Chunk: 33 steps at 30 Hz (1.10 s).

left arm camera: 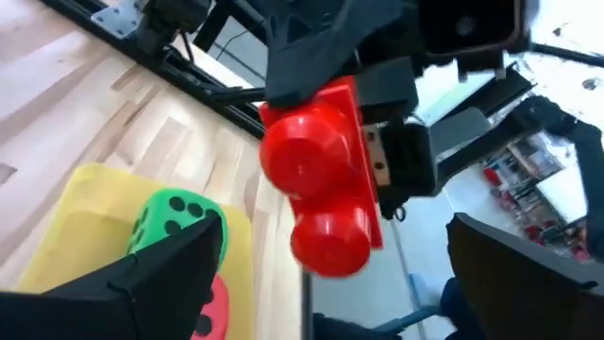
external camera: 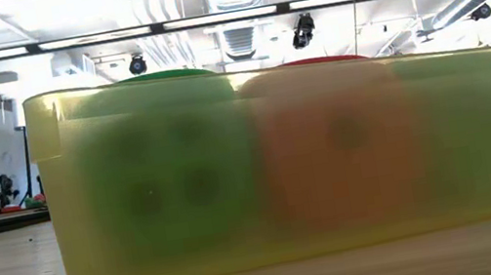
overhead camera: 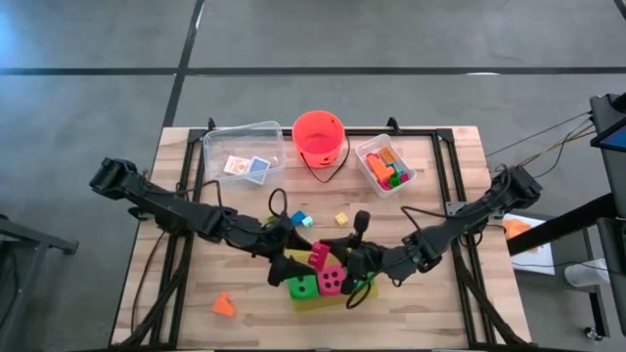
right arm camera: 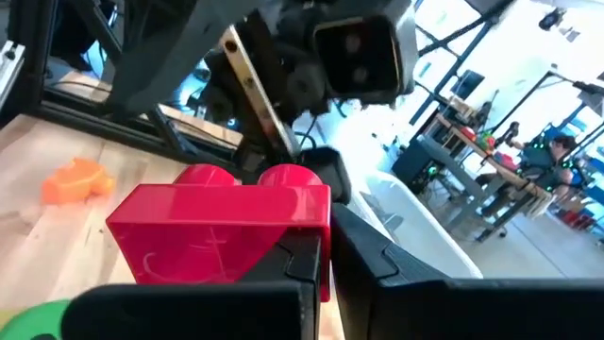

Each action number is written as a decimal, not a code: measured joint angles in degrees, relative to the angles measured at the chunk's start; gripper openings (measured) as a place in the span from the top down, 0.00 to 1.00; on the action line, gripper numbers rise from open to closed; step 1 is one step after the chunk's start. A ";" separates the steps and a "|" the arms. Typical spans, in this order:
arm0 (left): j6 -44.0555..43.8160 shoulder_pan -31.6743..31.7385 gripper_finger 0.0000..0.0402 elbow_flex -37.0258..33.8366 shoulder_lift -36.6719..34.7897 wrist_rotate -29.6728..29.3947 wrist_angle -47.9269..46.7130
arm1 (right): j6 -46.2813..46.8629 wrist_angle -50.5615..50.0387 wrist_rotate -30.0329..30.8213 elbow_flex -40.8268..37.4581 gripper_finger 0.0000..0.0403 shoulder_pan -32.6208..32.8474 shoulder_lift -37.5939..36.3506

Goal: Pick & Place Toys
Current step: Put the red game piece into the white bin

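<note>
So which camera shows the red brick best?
The left wrist view: the red brick fills it, studs facing the camera. The right wrist view shows its side, in the right gripper. High view: small. Low view: not visible.

Glossy red plastic brick (left arm camera: 321, 179); pale wooden table (overhead camera: 176, 293); translucent yellow plastic tray (external camera: 79, 272).

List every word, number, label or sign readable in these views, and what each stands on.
No readable text in any view.
Two cards in the clear bin: printing too small to read.
Green die and pink die: black dots only, no numerals.
Red brick: faint scratches, no lettering.
</note>
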 joint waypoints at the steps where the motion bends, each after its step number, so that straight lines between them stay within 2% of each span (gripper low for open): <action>1: 0.72 -0.06 0.02 0.00 -0.56 -0.01 -1.06 | 0.85 -0.61 -0.01 0.00 0.98 -0.12 -0.27; 5: 2.93 -0.22 0.06 0.00 -3.07 -0.02 -10.59 | 5.57 -5.63 2.95 0.00 0.98 -0.73 -2.52; 9: 0.59 -1.53 0.07 0.00 -4.54 -3.15 -23.23 | 16.44 -18.00 3.29 0.00 0.98 -3.23 -7.67; 14: -10.77 -3.61 0.08 -0.02 -4.67 -7.21 -39.42 | 33.17 -37.88 -8.20 -0.01 0.98 -12.03 -15.82; 18: -21.64 -5.53 0.08 -0.02 -4.64 -7.15 -48.86 | 38.50 -47.94 -15.05 -0.13 0.98 -21.83 -20.01; 21: -25.75 -7.04 0.08 -0.02 -4.64 -5.37 -51.91 | 39.43 -54.09 -20.79 -0.13 0.98 -30.42 -21.33; 25: -26.08 -8.75 0.08 -0.04 -4.64 -4.07 -52.35 | 38.98 -59.72 -27.04 -1.06 0.98 -41.66 -21.17; 29: -27.00 -10.27 0.08 -0.11 -4.64 -3.80 -52.34 | 38.39 -59.62 -32.63 -4.12 0.98 -51.36 -21.13; 33: -27.03 -11.04 0.08 -0.11 -4.64 -4.33 -52.34 | 38.27 -59.52 -33.98 -7.68 0.98 -57.58 -21.11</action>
